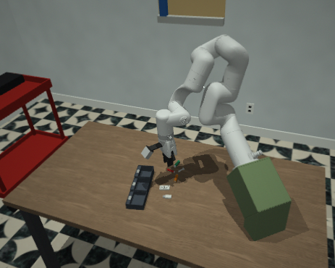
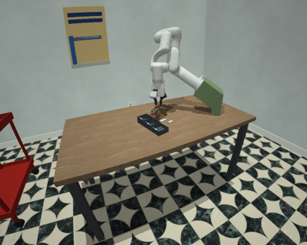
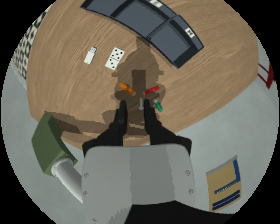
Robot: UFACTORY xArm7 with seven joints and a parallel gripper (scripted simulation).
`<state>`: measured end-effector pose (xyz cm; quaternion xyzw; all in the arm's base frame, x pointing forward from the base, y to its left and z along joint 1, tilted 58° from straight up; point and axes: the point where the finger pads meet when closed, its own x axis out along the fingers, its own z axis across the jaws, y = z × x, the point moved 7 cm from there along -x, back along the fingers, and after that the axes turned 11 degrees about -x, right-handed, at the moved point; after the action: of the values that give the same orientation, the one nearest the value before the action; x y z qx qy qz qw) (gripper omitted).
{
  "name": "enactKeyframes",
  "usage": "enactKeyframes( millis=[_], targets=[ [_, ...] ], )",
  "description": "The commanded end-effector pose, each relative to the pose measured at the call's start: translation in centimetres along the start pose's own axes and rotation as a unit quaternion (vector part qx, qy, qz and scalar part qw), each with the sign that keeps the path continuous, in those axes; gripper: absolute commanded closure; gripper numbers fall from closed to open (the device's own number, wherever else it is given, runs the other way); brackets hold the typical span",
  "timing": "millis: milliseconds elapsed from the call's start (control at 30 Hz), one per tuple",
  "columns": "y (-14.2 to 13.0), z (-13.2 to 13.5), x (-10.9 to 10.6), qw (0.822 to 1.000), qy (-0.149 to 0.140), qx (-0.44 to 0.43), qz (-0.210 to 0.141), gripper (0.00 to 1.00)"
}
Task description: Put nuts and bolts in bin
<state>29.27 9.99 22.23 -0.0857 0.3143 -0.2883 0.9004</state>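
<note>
Honestly, that little grey bolt (image 1: 181, 170) (image 3: 141, 104) on the bench (image 1: 97, 155) (image 2: 99, 142) (image 3: 65, 75) looks hard and slick — I'd pinch it mid-shank. My pincer (image 1: 169, 165) (image 2: 158, 104) (image 3: 135, 106) hangs above, empty, partly open — fairly narrow.

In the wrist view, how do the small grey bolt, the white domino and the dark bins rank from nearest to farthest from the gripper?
1. Bolt: just ahead, between the fingertips' lines.
2. Domino: beyond, to the left.
3. Bins: farthest, upper right.
</note>
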Motion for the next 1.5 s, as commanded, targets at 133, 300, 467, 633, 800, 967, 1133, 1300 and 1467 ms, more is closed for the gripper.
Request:
enactKeyframes(
  millis=[133,300,467,633,800,967,1133,1300,1467],
  targets=[
    [-4.67,-0.40,1.37,0.997,-0.002,-0.079,0.001,0.71],
    [-4.67,-0.40,1.37,0.997,-0.002,-0.079,0.001,0.71],
    [-4.67,-0.41,1.38,0.997,0.000,0.078,0.001,0.71],
    [-4.67,-0.41,1.38,0.997,0.000,0.078,0.001,0.71],
    [-4.67,-0.41,1.38,0.997,0.000,0.078,0.001,0.71],
    [-4.67,-0.41,1.38,0.997,0.000,0.078,0.001,0.71],
    [-4.67,-0.41,1.38,0.997,0.000,0.078,0.001,0.71],
    [-4.67,-0.41,1.38,0.997,0.000,0.078,0.001,0.71],
    [-4.67,-0.41,1.38,0.997,0.000,0.078,0.001,0.71]
  ],
)
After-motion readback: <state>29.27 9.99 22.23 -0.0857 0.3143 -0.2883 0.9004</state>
